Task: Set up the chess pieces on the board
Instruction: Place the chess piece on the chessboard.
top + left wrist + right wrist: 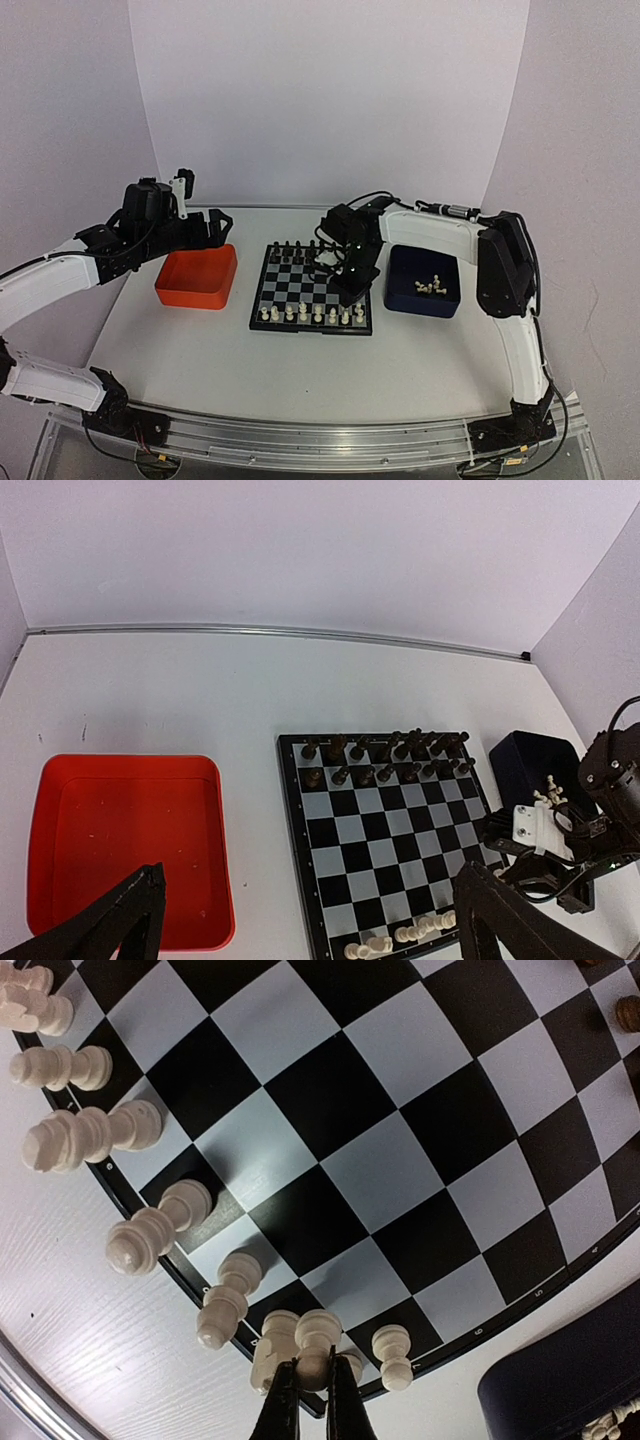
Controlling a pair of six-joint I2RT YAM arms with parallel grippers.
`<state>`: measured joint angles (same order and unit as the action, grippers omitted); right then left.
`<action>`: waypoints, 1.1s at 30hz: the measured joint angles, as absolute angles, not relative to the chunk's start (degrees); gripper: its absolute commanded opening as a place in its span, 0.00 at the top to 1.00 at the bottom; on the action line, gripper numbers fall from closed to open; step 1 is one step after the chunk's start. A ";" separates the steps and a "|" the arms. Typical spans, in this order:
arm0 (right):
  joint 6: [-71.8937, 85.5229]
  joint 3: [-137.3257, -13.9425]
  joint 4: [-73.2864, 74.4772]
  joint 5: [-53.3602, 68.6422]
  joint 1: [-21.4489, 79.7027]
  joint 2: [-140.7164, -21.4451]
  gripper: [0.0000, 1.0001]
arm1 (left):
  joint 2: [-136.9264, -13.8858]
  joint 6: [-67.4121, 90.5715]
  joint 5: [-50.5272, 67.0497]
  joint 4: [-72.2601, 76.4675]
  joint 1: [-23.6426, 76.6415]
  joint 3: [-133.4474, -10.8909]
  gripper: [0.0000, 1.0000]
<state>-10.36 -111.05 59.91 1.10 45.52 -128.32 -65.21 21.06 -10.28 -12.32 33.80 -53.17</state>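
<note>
We have the right claw (311,1375) pinched on an upright chess piece (316,1335), directly over the board's (400,1160) near-right corner squares.

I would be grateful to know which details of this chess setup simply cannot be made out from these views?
- What kind the white chess piece in the right gripper is: the gripper covers its head in the right wrist view, and the arm hides it from above.
- How many chess pieces lie in the blue tray: too small from above, cut off at the right wrist view's edge.
- The black pieces' kinds: too small in the left wrist view.
</note>
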 measured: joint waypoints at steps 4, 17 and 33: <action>-10.50 -111.62 60.29 -0.07 45.54 -128.99 1.00 | -65.19 21.04 -10.28 -12.64 33.80 -53.17 0.00; -10.12 -112.91 60.32 -1.58 45.54 -131.90 1.00 | -65.14 21.02 -10.24 -13.16 33.80 -53.17 0.00; -7.80 -112.99 59.68 -1.55 45.54 -131.92 0.78 | -65.14 20.95 -9.65 -13.10 33.80 -53.17 0.00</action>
